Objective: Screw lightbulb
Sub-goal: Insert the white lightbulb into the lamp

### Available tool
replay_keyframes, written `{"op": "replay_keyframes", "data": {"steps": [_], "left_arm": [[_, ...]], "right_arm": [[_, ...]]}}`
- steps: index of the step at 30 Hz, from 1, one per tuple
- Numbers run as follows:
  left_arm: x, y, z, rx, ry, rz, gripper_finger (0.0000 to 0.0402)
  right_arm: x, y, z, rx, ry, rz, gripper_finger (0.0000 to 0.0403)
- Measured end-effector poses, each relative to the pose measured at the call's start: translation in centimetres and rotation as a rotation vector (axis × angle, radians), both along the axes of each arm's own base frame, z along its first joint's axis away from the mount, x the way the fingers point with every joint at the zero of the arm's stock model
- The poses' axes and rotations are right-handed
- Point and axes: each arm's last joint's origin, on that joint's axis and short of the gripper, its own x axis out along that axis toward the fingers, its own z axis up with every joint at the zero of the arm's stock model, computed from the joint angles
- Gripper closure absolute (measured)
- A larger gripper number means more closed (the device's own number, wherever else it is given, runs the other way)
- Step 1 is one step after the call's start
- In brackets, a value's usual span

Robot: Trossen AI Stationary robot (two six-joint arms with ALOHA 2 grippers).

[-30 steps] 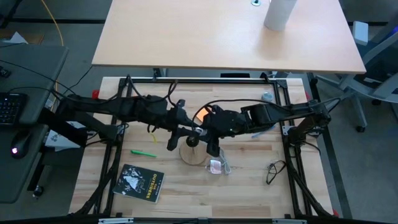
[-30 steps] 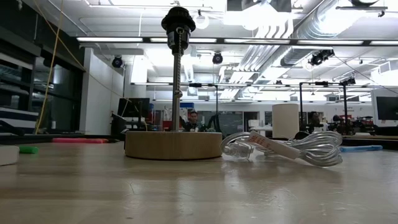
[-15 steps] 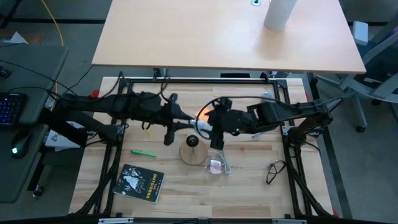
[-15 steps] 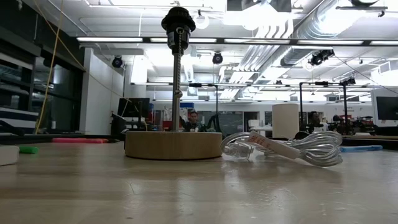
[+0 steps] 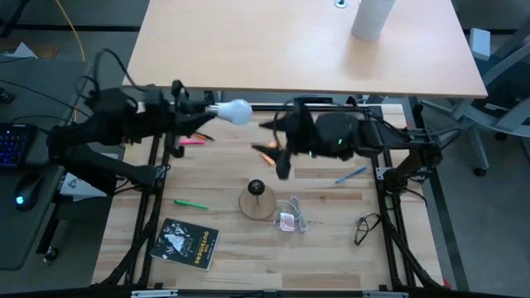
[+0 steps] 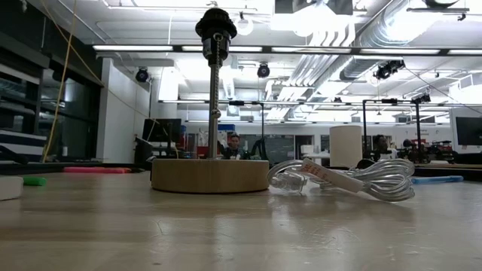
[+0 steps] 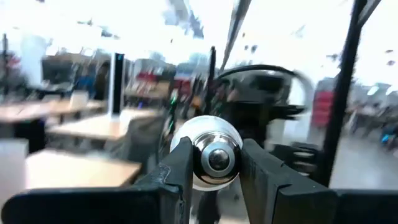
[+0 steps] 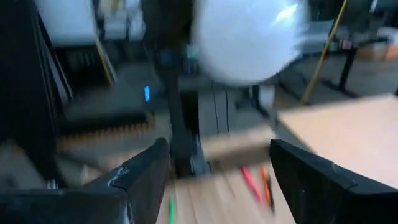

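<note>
The lightbulb (image 5: 235, 110), a white frosted globe, is held high above the table's far left part by my left gripper (image 5: 210, 111), which is shut on it. In the left wrist view its silver base (image 7: 216, 159) faces the camera between the fingers. My right gripper (image 5: 272, 147) stands open above the table's far middle, facing the globe (image 8: 249, 43) from a short way off, with nothing between its fingers. The tan wooden lamp disc (image 5: 257, 202) with its black socket (image 6: 215, 22) on a thin rod rests flat on the table. My left gripper pinches the lightbulb at its silver base end (image 7: 198, 163) between its two fingers (image 7: 180, 171). The fingers lie about level and point toward the table's right side. The globe sticks out beyond the fingertips, lifted clear of the table.
A see-through packet with a coiled cord (image 5: 290, 220) lies right beside the disc. A green pen (image 5: 191, 203), a dark booklet (image 5: 189, 242), glasses (image 5: 364, 228), a blue pen (image 5: 351, 175) and pink and orange markers (image 5: 192, 140) lie about. A second table with a white cylinder (image 5: 370, 18) stands beyond.
My left gripper has risen from beside the lamp socket and drawn back toward the table's far left, tipping up from pointing downward to about level, carrying the lightbulb with it. My right gripper has also risen away from the lamp and gone toward the far edge.
</note>
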Motion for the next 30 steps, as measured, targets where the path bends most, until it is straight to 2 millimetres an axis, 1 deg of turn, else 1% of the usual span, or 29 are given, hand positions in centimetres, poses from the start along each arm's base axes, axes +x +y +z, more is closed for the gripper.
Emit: {"op": "replay_keyframes", "data": {"steps": [2, 4, 8, 14, 21, 24, 30], "left_arm": [[-0.2, -0.2, 0.3, -0.001, -0.037, -0.014, 0.0317], [0.2, -0.4, 0.4, 0.007, -0.05, -0.021, 0.0317], [1.1, -0.7, 0.5, 0.03, -0.085, -0.031, 0.0317], [2.6, -0.9, 0.6, 0.043, -0.135, -0.055, 0.0317], [4.0, -1.1, 0.6, 0.043, -0.193, -0.085, 0.0317], [4.3, -1.2, 0.8, 0.043, -0.23, -0.09, 0.0317], [4.4, -1.1, 0.8, 0.058, -0.23, -0.088, 0.0317]], "right_arm": [[0.2, -0.7, 1.1, 0.033, -0.114, 0.015, 0.0133], [0.3, -1.3, 2.0, 0.068, -0.218, 0.05, 0.0133], [0.3, -1.8, 3.0, 0.085, -0.321, 0.115, 0.0133], [0.3, -1.7, 3.0, 0.085, -0.324, 0.136, 0.0132], [0.3, -1.3, 3.1, 0.113, -0.326, 0.239, 0.0132], [0.3, -1.2, 3.2, 0.144, -0.346, 0.278, 0.0132], [0.0, -1.2, 3.8, 0.156, -0.389, 0.328, 0.0132]]}}
